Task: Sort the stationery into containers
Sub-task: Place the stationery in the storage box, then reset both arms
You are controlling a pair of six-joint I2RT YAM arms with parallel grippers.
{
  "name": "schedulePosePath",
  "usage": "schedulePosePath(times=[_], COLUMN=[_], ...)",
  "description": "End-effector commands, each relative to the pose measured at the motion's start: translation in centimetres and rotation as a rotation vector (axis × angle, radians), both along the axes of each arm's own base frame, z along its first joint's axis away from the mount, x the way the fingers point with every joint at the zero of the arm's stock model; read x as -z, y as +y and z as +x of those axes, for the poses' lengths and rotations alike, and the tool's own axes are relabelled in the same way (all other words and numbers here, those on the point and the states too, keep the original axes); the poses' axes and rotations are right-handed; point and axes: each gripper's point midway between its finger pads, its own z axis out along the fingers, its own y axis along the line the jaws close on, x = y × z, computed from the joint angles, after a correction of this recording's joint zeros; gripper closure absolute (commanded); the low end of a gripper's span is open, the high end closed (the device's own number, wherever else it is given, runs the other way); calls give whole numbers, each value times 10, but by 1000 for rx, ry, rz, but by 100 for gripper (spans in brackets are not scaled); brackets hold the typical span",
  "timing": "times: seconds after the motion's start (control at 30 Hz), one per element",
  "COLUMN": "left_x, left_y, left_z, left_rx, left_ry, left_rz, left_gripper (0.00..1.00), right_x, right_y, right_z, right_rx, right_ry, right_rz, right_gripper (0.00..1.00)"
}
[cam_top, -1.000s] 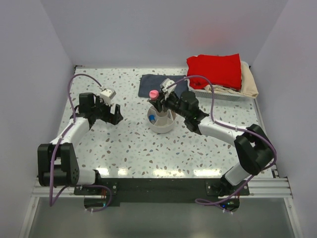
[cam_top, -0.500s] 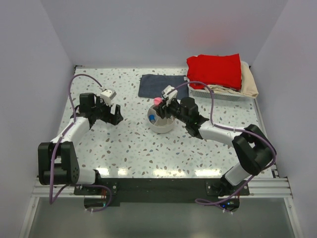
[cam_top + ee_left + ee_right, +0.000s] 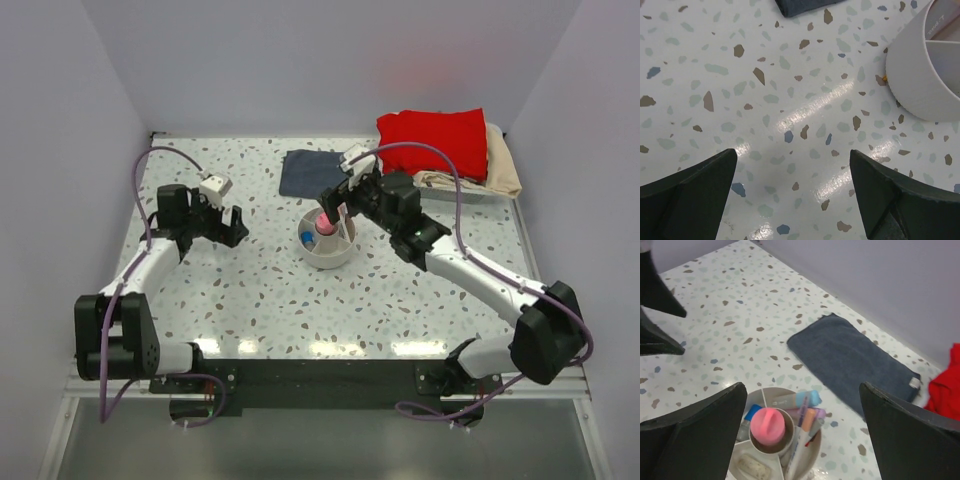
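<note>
Speckled counter [image 3: 260,290] carries the divided bowl [image 3: 326,260] at its middle: a pink-topped bundle [image 3: 767,424] stands in the central cup, with pens [image 3: 796,447] and a beige block [image 3: 752,466] in outer compartments. The right pincer [image 3: 802,385] hovers above (gaping, empty); the left pincer [image 3: 792,151], equally wide and empty, sits to the left.

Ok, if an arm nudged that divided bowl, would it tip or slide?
Probably slide: the divided bowl sits wide and low on the glossy tabletop. It looks like thin plastic, so likely light. The pink-capped item upright in its middle might wobble.
</note>
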Motion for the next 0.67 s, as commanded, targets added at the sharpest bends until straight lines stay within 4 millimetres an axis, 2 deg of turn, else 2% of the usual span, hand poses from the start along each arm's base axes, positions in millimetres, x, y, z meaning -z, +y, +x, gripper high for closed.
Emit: schedulePosePath(times=[0.0, 0.03, 0.1, 0.13, 0.23, 0.27, 0.3, 0.43, 0.63], left_x=[-39, -47, -52, -53, -53, -55, -55, -64, -65], left_y=[0, 1, 3, 3, 5, 5, 5, 6, 5], left_z=[9, 14, 14, 13, 14, 14, 15, 20, 20], left_rx=[-14, -23, -44, -49, -70, -73, -71, -70, -86], left_ry=[-161, -202, -224, -229, -235, -239, -240, -261, -251], left_rz=[-23, -22, -29, -32, -36, -39, -38, -32, -59], left_gripper=[0, 0, 0, 0, 0, 0, 0, 0, 0], right_x=[-16, 6, 23, 44, 62, 63, 69, 68, 79], right_y=[-63, -93, -119, -144, -185, -206, -214, -238, -242], right_z=[12, 13, 18, 13, 11, 10, 5, -12, -23], right_rx=[221, 296, 346, 386, 532, 630, 659, 740, 730], right_ry=[103, 215, 319, 419, 474, 454, 458, 461, 472], right_rz=[-103, -157, -195, -256, -337, -381, -417, -482, -442], right_gripper=[1, 1, 1, 1, 1, 1, 1, 1, 1])
